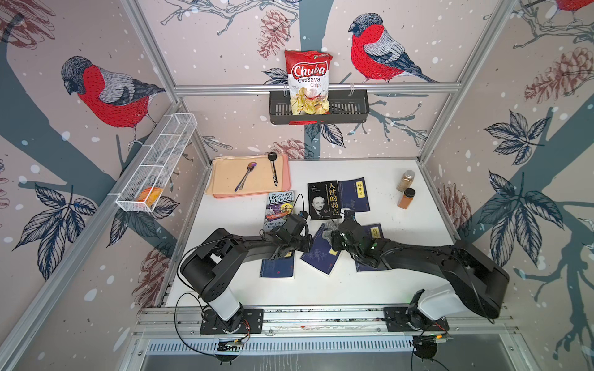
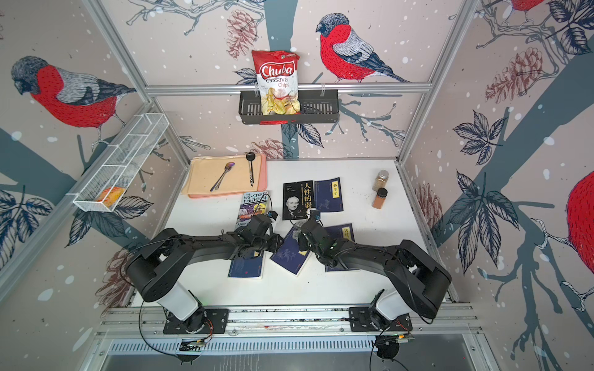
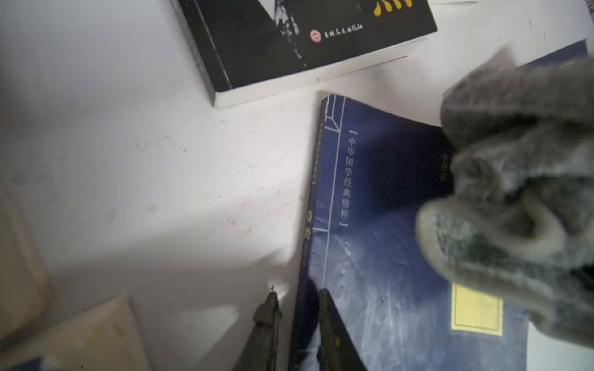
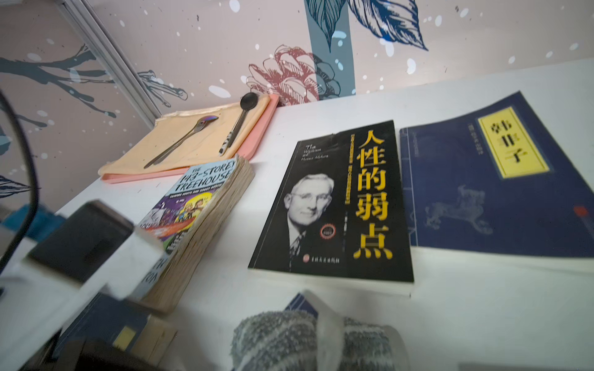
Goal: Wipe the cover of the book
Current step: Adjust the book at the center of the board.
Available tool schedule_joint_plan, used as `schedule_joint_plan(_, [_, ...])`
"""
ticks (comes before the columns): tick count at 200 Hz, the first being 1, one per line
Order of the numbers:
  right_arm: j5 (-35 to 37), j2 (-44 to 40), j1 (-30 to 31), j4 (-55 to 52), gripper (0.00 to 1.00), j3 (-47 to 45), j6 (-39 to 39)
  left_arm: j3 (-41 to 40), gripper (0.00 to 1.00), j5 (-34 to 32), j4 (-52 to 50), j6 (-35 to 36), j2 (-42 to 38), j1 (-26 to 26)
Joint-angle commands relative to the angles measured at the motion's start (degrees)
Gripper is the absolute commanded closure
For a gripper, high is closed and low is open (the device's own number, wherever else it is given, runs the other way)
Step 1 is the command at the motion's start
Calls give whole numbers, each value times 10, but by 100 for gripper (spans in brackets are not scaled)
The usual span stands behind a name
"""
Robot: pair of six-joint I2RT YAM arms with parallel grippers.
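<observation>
— At the middle of the white bench [image 1: 321,289], which book is the one to wipe?

— That tilted dark blue paperback with the yellow title panel [image 1: 321,257]. It lies flat, cover up. The black portrait-cover paperback [image 1: 323,200] is at its 12 o'clock, near but apart.

— Why are both arms on it?

— One steadies and one wipes, I'd judge. The left claw [image 3: 297,308] sits at the book's 10 o'clock edge, its fingers narrowly apart astride the spine. One tip is on the cover and one on the bench beside it, with a sliver of bench showing between, so it clamps nothing. That placing should stop the book sliding when rubbed.

— And the right claw?

— The right claw [image 1: 335,240] is closed on a crumpled grey fleecy cloth [image 3: 514,199], which hangs over the cover's 1 o'clock corner. Whether the cloth actually presses the cover I cannot tell.

— How much room is there for a stroke?

— It is tight sideways. Another dark blue book [image 1: 277,268] lies at 8 o'clock under the left arm, and a third blue book [image 1: 374,232] at 3 o'clock under the right. The thick colourful treehouse paperback [image 1: 280,207] is at 11 o'clock. Bare bench opens only toward 6 o'clock. So I'd expect strokes to run from the far corner down that way, stopping short of the left claw's fingertip on the cover.
</observation>
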Motion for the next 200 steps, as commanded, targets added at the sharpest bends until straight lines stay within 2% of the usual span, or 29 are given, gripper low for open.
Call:
schedule_joint_plan(1, [-5,-24,7,-24,90,-48,54,3,77,-4,-23,7,4,0])
schedule_joint_plan(38, [-19,-2,-12,15,90,-87,65,-5,77,26,-9,1,2,-10])
schedule_joint_plan(82, [-33,59,-53,48,91,-57,23,-31,77,51,12,-25,-28,-40])
schedule_joint_plan(100, [-27,78,-59,28,91,-25,5,-45,77,50,19,-36,-41,-49])
schedule_joint_plan(134, [6,51,-41,-18,91,8,-12,-51,77,11,-4,-35,-69,-48])
schedule_joint_plan(163, [67,16,-7,-64,90,41,-32,-40,80,-32,-16,-37,-88,-37])
schedule_joint_plan(178, [87,2,16,-83,90,54,-37,-35,80,-25,-11,-35,-94,-18])
schedule_joint_plan(200, [74,-21,45,-83,89,50,-26,-13,80,-9,-7,-24,-74,9])
